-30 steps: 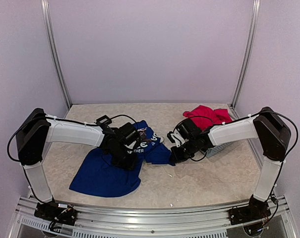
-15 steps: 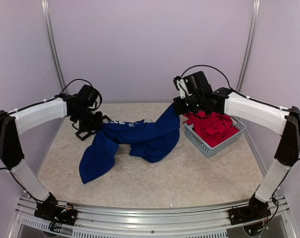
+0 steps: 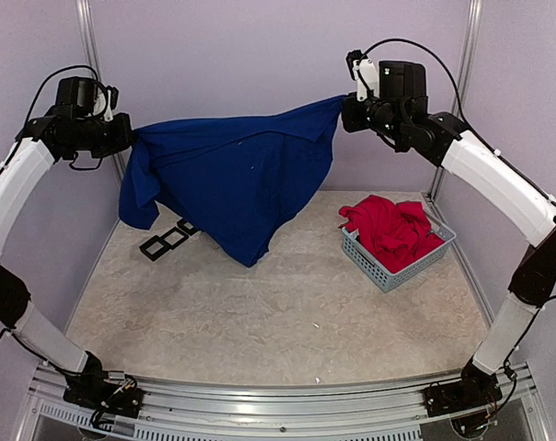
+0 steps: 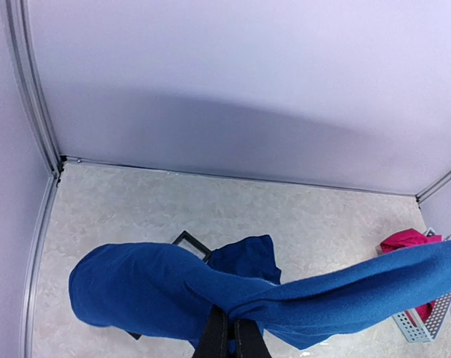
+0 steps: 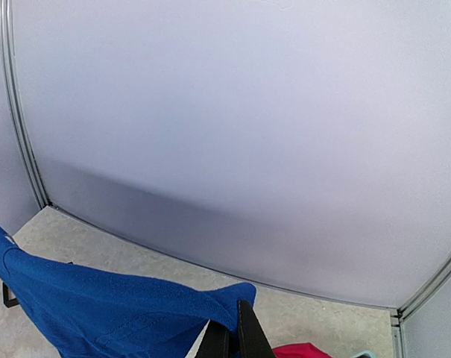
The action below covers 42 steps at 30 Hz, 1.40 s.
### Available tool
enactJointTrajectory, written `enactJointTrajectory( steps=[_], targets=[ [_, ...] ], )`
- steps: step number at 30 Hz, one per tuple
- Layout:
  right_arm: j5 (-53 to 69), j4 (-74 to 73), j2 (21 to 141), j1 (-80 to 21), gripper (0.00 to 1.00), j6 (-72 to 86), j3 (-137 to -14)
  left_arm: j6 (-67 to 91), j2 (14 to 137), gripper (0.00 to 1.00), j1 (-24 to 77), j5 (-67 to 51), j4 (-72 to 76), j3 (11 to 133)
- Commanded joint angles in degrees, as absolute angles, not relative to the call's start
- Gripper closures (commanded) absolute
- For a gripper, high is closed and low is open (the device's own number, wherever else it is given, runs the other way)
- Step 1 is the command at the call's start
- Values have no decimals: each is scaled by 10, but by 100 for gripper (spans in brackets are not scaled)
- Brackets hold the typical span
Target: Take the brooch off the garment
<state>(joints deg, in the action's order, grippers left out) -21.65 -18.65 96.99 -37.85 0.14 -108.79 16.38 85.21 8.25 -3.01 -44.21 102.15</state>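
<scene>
Top external: blue tee [image 3: 232,175] mid-air, L + R jaws pinching it; print hidden.

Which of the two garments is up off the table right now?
The blue T-shirt, hanging stretched between the left gripper and right gripper; the red garment lies bunched in the basket.

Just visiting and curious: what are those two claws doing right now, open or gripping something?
Left gripper: shut on the blue T-shirt.
Right gripper: shut on the same shirt, at its other end.
</scene>
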Motion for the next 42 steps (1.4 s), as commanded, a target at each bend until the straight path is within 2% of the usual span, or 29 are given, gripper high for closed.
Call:
enactJointTrajectory(
  steps=[1, 6, 10, 16, 19, 23, 30, 35, 40, 41, 42],
  targets=[
    [-203, -178, 1010, -355, 100, -11, -1157, 135, 878, 100, 59, -101, -440, 1077],
    [-168, -152, 1002, -346, 100, -18, -1157, 153, 900, 100, 35, -141, -428, 1134],
    [-188, -149, 1019, -335, 100, -15, -1175, 153, 949, 100, 33, -164, -446, 1213],
    [-177, -116, 1038, -315, 100, -9, -1242, 146, 968, 100, 33, -198, -393, 1235],
    [-154, -117, 1025, -315, 100, -11, -1235, 146, 968, 100, 33, -242, -394, 1224],
    [-106, -147, 955, -315, 100, 40, -1106, 166, 915, 100, 45, -241, -388, 1074],
    [-23, -295, 816, -321, 100, 161, -810, 285, 721, 100, 103, -197, -390, 744],
    [86, -379, 739, -326, 100, 268, -678, 373, 628, 100, 145, -210, -450, 626],
    [185, -448, 727, -356, 100, 347, -582, 446, 589, 100, 198, -231, -523, 558],
    [194, -457, 732, -367, 100, 361, -568, 454, 586, 91, 213, -236, -527, 549],
    [197, -465, 736, -380, 89, 367, -558, 461, 581, 77, 231, -238, -528, 544]
  ],
)
